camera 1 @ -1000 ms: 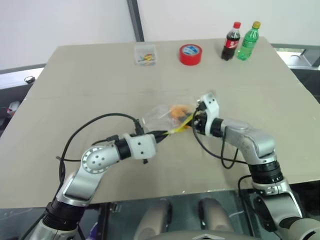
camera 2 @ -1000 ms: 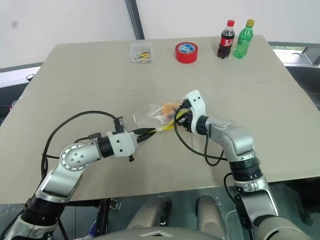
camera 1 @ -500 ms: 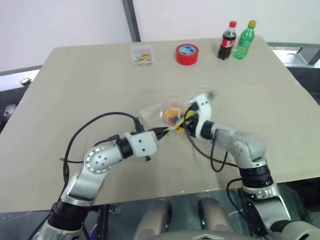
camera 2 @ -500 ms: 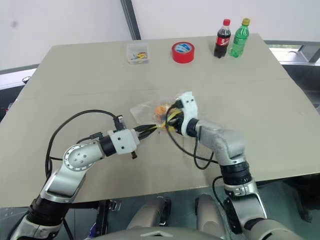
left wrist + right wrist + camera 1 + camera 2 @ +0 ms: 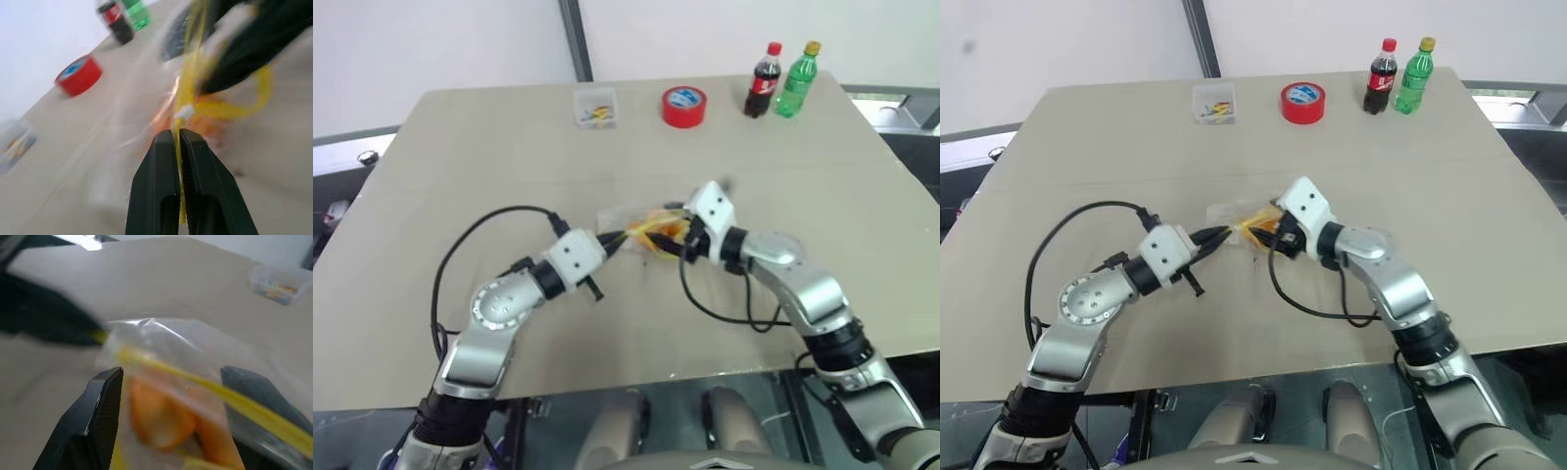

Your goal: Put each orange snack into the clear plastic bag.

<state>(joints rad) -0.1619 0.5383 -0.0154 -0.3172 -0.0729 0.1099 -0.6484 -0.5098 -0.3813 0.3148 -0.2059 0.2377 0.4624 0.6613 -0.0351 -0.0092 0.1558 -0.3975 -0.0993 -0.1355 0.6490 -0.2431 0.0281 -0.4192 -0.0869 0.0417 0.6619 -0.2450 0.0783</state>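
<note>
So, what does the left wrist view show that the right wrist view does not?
Left wrist view: the red tape roll, the dark cola bottle, the green bottle, and the left gripper shut on the yellow seal strip. Right wrist view: the right gripper open around the clear plastic bag. Both: the orange snacks, the small clear plastic box.

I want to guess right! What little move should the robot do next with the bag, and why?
Probably close the right gripper on the clear plastic bag. Its fingers are open, the orange snacks look inside already, and the left gripper is shut on the yellow seal strip.
</note>
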